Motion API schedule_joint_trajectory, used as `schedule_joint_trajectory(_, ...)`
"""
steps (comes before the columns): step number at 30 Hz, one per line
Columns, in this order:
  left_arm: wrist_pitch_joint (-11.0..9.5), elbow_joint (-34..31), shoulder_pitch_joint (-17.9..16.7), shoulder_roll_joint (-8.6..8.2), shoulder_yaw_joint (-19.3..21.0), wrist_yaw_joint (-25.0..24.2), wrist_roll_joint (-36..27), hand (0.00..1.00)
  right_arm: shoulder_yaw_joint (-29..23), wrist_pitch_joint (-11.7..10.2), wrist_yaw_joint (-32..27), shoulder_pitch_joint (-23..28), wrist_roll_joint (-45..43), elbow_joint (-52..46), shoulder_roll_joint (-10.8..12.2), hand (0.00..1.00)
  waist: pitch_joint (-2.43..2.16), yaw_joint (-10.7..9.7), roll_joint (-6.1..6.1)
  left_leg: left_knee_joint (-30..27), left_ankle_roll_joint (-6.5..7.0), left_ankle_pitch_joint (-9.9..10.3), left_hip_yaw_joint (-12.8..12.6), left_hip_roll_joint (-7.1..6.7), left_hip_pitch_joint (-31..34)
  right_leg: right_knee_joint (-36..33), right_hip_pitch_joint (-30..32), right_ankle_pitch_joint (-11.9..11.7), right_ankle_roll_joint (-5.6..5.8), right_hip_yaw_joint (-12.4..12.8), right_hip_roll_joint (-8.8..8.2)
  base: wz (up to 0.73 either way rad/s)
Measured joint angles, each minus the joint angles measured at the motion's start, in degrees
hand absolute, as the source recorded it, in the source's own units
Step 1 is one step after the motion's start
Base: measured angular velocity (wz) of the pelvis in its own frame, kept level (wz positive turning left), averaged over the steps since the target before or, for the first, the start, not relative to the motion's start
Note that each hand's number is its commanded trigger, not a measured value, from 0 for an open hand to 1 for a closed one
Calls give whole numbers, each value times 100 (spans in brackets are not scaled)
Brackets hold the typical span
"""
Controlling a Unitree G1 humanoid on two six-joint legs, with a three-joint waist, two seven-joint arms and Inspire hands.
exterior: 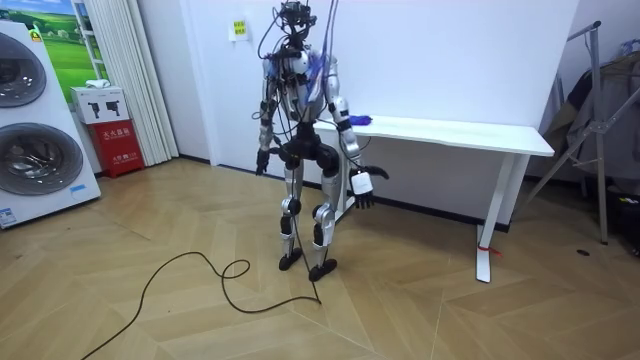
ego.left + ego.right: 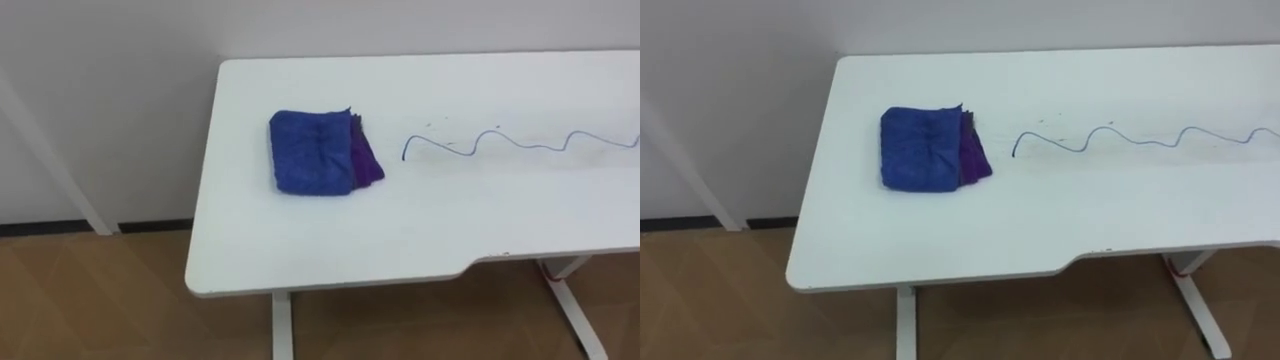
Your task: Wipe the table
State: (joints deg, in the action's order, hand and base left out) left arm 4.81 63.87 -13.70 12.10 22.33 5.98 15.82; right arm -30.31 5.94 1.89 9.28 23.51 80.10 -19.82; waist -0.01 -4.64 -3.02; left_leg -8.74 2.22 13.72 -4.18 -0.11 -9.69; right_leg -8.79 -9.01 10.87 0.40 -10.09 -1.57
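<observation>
A folded blue cloth [image 2: 315,152] with a purple layer showing at its right edge lies near the left end of the white table [image 2: 400,230]. To its right, a wavy blue pen line [image 2: 520,145] runs across the tabletop toward the right edge of the view. In the room view I stand on the wood floor just in front of the table's [image 1: 450,130] left end, facing it, with the cloth [image 1: 358,119] beyond me. My left hand [image 1: 262,162] hangs at my side. My right hand [image 1: 364,194] hangs low below the tabletop, its fingers relaxed and holding nothing.
A white wall stands directly behind the table. The table leg [image 2: 282,325] and a cut-in front edge [image 2: 480,262] lie close below. Washing machines [image 1: 30,120] and a red box [image 1: 115,135] stand far off; a metal stand [image 1: 600,130] is beyond the table's far end.
</observation>
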Motion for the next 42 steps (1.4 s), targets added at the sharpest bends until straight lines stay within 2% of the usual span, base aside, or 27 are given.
schedule_joint_trajectory(1, 8, -38, 9, 50, 2, 0, -2, 0, -90, 6, -100, -48, 5, -6, -117, 0, 7, -11, -7, -2, 1, 0, -7, -1, 0, -1, 0, -1, 0, 10, 7, -5)
schedule_joint_trajectory(2, 16, -168, 16, 134, -4, 7, -3, 0, -155, 1, -322, -163, 21, -23, -330, 0, 14, -25, -41, -2, 3, -2, -18, -3, 1, -17, 6, -3, -1, 38, 14, -11)
schedule_joint_trajectory(3, 11, -247, 64, 205, -7, 7, -20, 0, -159, 1, -564, -309, -9, -72, -501, 0, 7, -31, -113, -4, 3, -2, -31, -2, 3, -44, 40, -2, -1, 44, 15, -10)
schedule_joint_trajectory(4, 7, -263, 77, 235, -13, 8, -24, 0, -161, 0, -680, -364, -23, -177, -554, 0, 19, -30, -109, -2, 3, -2, -35, -2, 10, -52, 63, -1, -1, 40, 15, -9)
schedule_joint_trajectory(7, 3, -315, 203, 271, -186, 9, -48, 0, -30, -17, -1133, -793, -396, -716, -728, 0, 30, -24, -216, -2, 8, -5, -84, -6, 60, -97, 127, 0, 1, 57, 5, -9)
schedule_joint_trajectory(9, 3, -322, 350, 271, -371, 4, -51, 0, -15, -31, -1471, -1210, -732, -1139, -752, 0, 7, -15, -287, -53, 12, -8, -119, -1, 140, -119, 240, -2, 2, 64, 7, -2)
schedule_joint_trajectory(10, 3, -325, 372, 271, -410, 4, -50, 0, -10, -37, -1548, -1301, -829, -1236, -753, 0, -4, -5, -273, -54, 12, -8, -144, 6, 153, -130, 267, -2, 3, 63, 9, -8)
schedule_joint_trajectory(11, 2, -345, 401, 258, -465, -3, -51, 0, 45, -15, -1681, -1429, -1065, -1602, -749, 0, -21, 47, -330, -51, 11, -8, -203, 25, 151, -185, 306, -2, 2, 81, 17, -12)
schedule_joint_trajectory(12, 4, -351, 378, 243, -514, -17, -50, 0, 184, -18, -1791, -1528, -1295, -2130, -749, 0, 9, 67, -309, -54, 11, -8, -189, 25, 155, -187, 311, -2, 2, 72, 20, -12)
schedule_joint_trajectory(16, 14, -663, 245, 244, -804, -18, -50, 0, 754, -43, -2141, -1581, -2065, -4088, -747, 0, 1, 67, -264, -62, 9, -9, -168, 26, 171, -177, 330, -2, 2, 58, 21, -1)
schedule_joint_trajectory(18, -5, -718, 302, 223, -824, -16, -55, 0, 1074, -139, -2203, -1585, -2877, -5125, -740, 0, 17, 176, -227, -61, 7, -11, -168, 32, 151, -171, 315, -2, 2, 48, 25, 0)
schedule_joint_trajectory(22, -5, -762, 399, 154, -1038, -15, -54, 0, 1304, -161, -2276, -1661, -3783, -6291, -707, 0, -20, 364, -152, -59, 5, -12, -142, 32, 143, -175, 298, -2, 2, -5, 17, 3)
schedule_joint_trajectory(24, 46, -755, 373, 110, -1154, -11, -55, 0, 1583, -154, -2332, -1900, -4245, -6759, -701, 0, -11, 509, -113, -51, 5, -12, -119, 31, 115, -169, 272, -2, 2, -19, 18, -3)
schedule_joint_trajectory(26, 114, -758, 397, 67, -1220, -11, -55, 0, 1806, -146, -2368, -2122, -4444, -6944, -699, 0, -9, 508, -106, -51, 5, -12, 22, 22, 137, -163, 237, -2, 2, -149, 4, 28)
schedule_joint_trajectory(31, 244, -773, 516, 10, -1378, -103, -50, 0, 2397, -75, -2400, -2745, -5192, -7266, -670, 0, -20, 680, -122, -69, 5, -12, 120, 23, 298, -166, 347, -2, 2, -284, -1, 15)
schedule_joint_trajectory(34, 299, -770, 644, 29, -1800, -162, -155, 0, 3023, 10, -2313, -2843, -5362, -7394, -659, 0, -17, 849, -125, -72, 2, -15, 210, 21, 283, -162, 316, -2, 2, -285, 6, 12)
schedule_joint_trajectory(36, 288, -770, 835, -34, -1913, -266, -168, 0, 3380, 46, -2089, -2850, -5859, -7398, -506, 0, -12, 1020, -149, -72, -3, -19, 277, 23, 295, -162, 318, -1, 1, -311, 9, 9)
schedule_joint_trajectory(39, 284, -780, 1001, -32, -1912, -411, -163, 0, 3621, 46, -1797, -2871, -6500, -7406, -283, 0, -12, 1171, -176, -74, -5, -20, 303, 26, 366, -117, 354, -2, 1, -426, -3, 10)
schedule_joint_trajectory(42, 279, -786, 1090, -19, -1933, -445, -183, 0, 3987, 113, -1650, -2970, -6821, -7406, -231, 0, -9, 1342, -190, -77, -7, -22, 302, 17, 480, -86, 448, -2, 1, -421, 1, -4)
